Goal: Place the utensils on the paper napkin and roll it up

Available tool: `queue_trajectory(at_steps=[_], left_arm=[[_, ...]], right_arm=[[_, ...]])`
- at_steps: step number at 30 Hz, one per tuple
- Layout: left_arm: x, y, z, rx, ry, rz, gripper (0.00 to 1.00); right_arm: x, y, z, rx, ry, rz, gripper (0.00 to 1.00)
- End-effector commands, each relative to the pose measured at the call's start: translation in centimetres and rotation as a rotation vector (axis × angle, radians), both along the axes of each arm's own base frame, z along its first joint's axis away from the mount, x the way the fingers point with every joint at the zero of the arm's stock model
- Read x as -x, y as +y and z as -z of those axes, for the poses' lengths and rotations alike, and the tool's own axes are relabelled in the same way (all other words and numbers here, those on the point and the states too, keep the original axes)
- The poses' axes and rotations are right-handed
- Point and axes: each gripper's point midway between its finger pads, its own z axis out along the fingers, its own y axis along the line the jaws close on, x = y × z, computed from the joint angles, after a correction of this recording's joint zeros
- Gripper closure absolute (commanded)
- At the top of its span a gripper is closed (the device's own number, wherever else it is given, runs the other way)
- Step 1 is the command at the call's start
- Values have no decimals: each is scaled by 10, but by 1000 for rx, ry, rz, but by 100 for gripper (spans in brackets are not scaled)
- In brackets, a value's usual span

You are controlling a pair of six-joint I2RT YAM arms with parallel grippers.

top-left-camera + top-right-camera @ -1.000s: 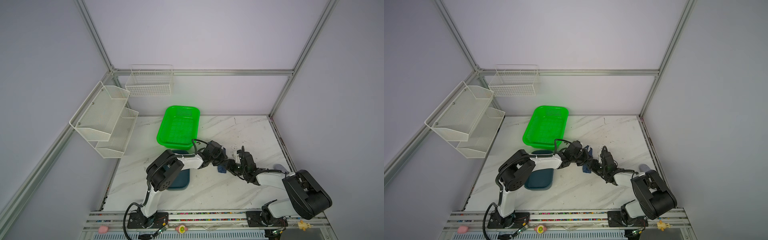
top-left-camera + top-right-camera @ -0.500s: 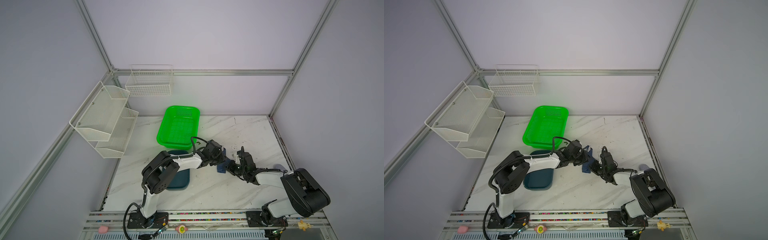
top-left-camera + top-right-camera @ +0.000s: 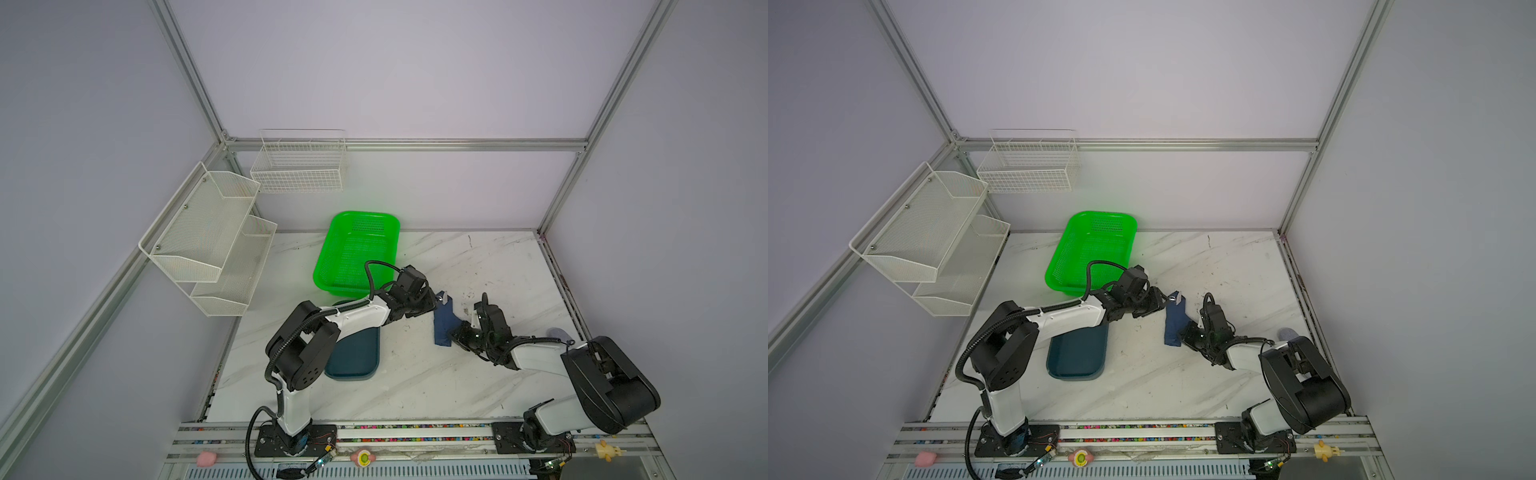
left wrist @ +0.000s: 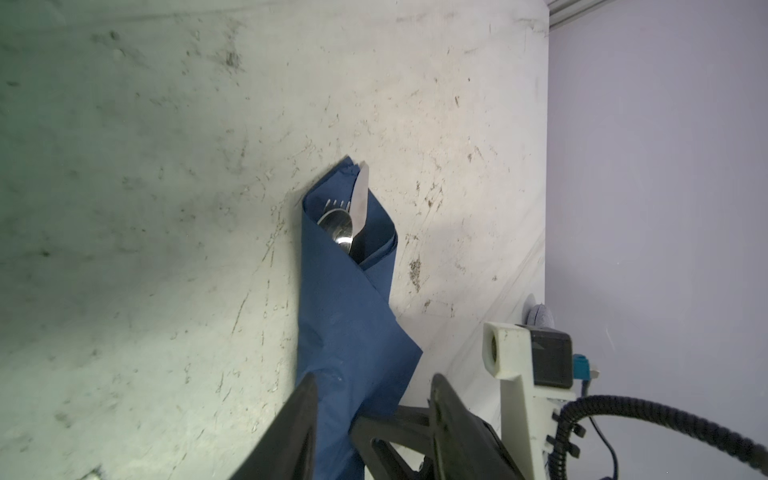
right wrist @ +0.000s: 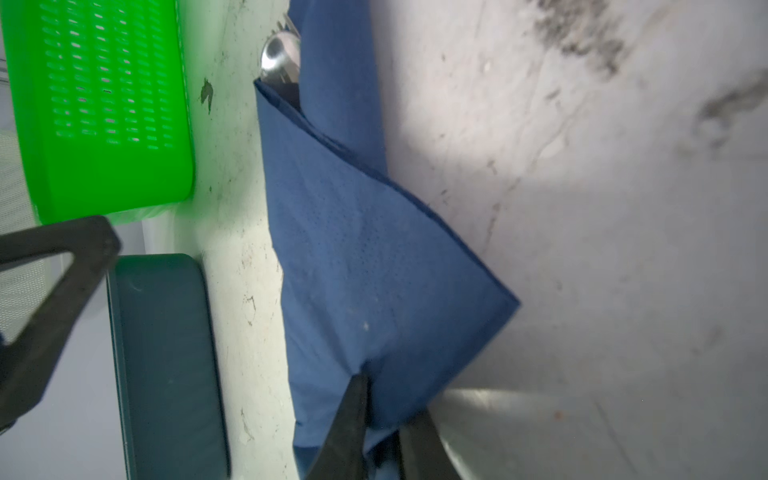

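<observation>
Nearly wrapped, by the look of it: paper napkin [image 3: 441, 328] lying around the middle of the tabletop [image 3: 415, 386] as a slim navy roll, running near to far. Peeking from its open far mouth: utensils [image 4: 347, 226], fork tines, spoon bowl and knife blade all showing. Not closed up, though; one triangular corner fanned out flat on the right side, unrolled.

Right tool [image 5: 388, 411] pinched narrow on a fold at the roll's near end. Left tool [image 4: 372, 386] spread wide from the left, raised clear of the roll, clamping nothing. Further left, apart from the roll: dark teal tray [image 3: 353, 357], partly under the left arm [image 3: 357, 318], and beyond it toward the far wall a green basket [image 3: 357, 249], neither in play.

Probably down to tucking that last corner. Plenty to spoil from here. Beware lifting or dragging by the near-end pinch alone: likely to tilt the roll and spill slick metal out of the open mouth. Beware tugging hard, too: thin paper loaded with three metal pieces, apt to tear right at the pinch. With no hold from the left, expect some springing open at the loose corner. Could also snag an outer layer while backing the left tool away, peeling the wrap. Rolling over the corner without pinning the far end: likely to skew the bundle into a cone.
</observation>
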Motion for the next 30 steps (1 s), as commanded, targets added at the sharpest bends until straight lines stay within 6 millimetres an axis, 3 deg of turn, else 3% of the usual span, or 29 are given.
queue_trajectory(at_steps=[1, 13, 17, 24, 28, 30], left_arm=[[13, -11, 16, -3, 42, 93, 55], [20, -17, 47, -22, 112, 133, 55], [23, -22, 55, -15, 129, 162, 61], [32, -22, 69, -26, 160, 184, 64], [42, -19, 81, -63, 174, 193, 76], [47, -14, 89, -94, 181, 180, 77]], right_arm=[[16, -8, 18, 47, 70, -5, 85], [17, -7, 16, 44, 63, -36, 86], [16, -8, 19, 61, 67, -40, 84], [16, -9, 18, 66, 66, -43, 84], [14, -6, 13, 56, 46, -55, 83], [13, -5, 9, 51, 35, -53, 82]])
